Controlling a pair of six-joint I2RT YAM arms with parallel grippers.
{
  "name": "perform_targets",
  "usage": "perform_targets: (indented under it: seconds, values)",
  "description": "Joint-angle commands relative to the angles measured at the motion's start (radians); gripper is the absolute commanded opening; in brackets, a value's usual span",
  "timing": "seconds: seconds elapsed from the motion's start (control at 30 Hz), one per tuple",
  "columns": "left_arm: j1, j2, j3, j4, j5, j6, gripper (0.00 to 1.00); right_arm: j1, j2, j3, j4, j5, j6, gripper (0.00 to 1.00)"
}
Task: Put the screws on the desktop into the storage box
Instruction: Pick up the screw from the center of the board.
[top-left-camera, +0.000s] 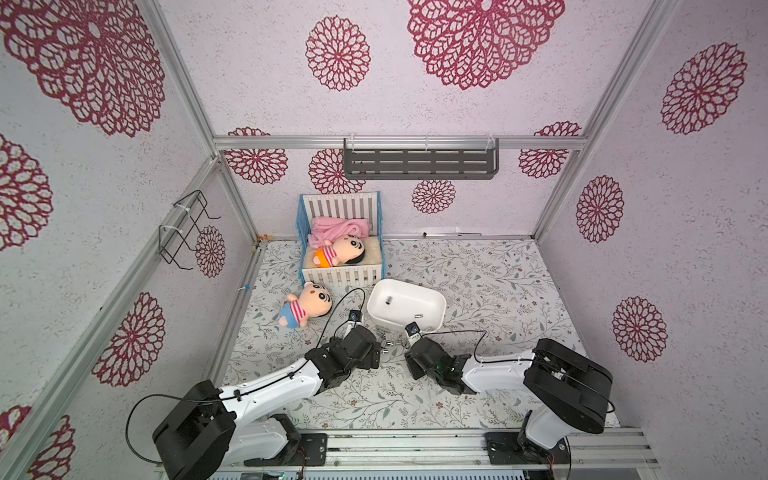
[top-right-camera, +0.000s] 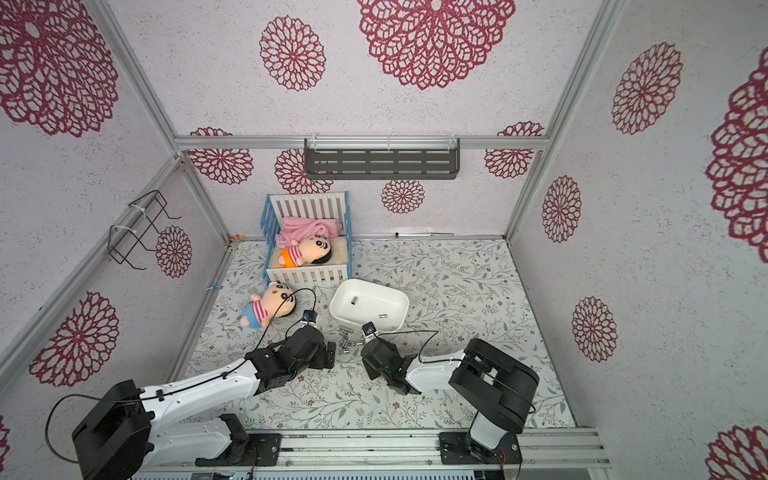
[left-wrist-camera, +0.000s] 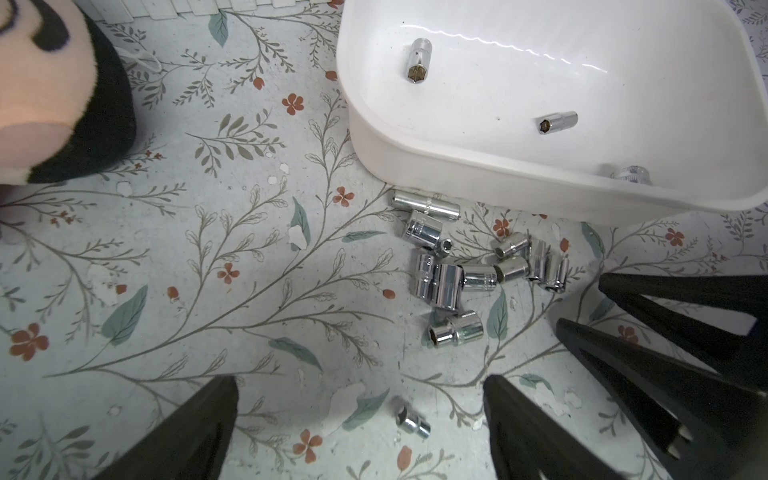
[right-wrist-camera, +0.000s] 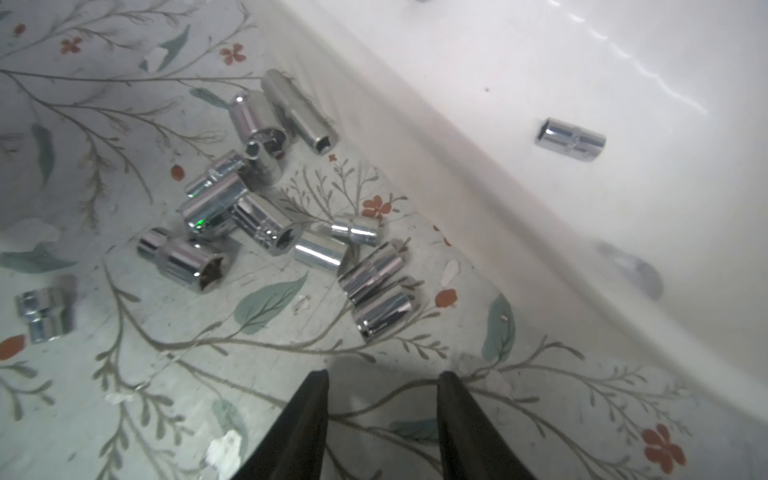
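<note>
— What sort of place is this?
— A robot test booth dressed as a nursery: aluminium frame (top-left-camera: 291, 142), panels (top-left-camera: 257, 62) papered with red rosettes (top-left-camera: 337, 53), two arms (top-left-camera: 266, 386) bolted to a rail (top-left-camera: 415, 442).
— Why a nursery?
— A toy crib (top-left-camera: 340, 205) and dolls (top-left-camera: 309, 305) beyond the jaws, on a flowery desk (top-left-camera: 498, 282).

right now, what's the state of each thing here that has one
storage box: upright, open-topped, at least two screws inside
loose screws: lying clustered on the desktop beside the box, one apart
left end effector: wide open, empty
right end effector: partly open, empty
blue-shorts doll: lying on the desktop
orange-shorts doll: lying in the crib
</note>
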Motion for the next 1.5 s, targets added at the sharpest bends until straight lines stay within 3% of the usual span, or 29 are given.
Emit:
perform_targets:
  seconds: [0.0, 0.83, 1.47]
  values:
    - [-0.017, 0.001, 0.025, -0.015, -0.014, 0.009, 0.97, -0.024, 0.018, 0.026, -0.012, 0.033, 0.022, 0.47]
    - [-0.029, -0.003, 0.026, -0.015, -0.031, 0.017, 0.97, -0.032, 0.127, 0.096, -0.049, 0.013, -0.015, 0.43]
    - [-0.035, -0.001, 0.03, -0.02, -0.046, 0.017, 0.97, -0.032, 0.024, 0.04, -0.064, 0.063, 0.045, 0.36]
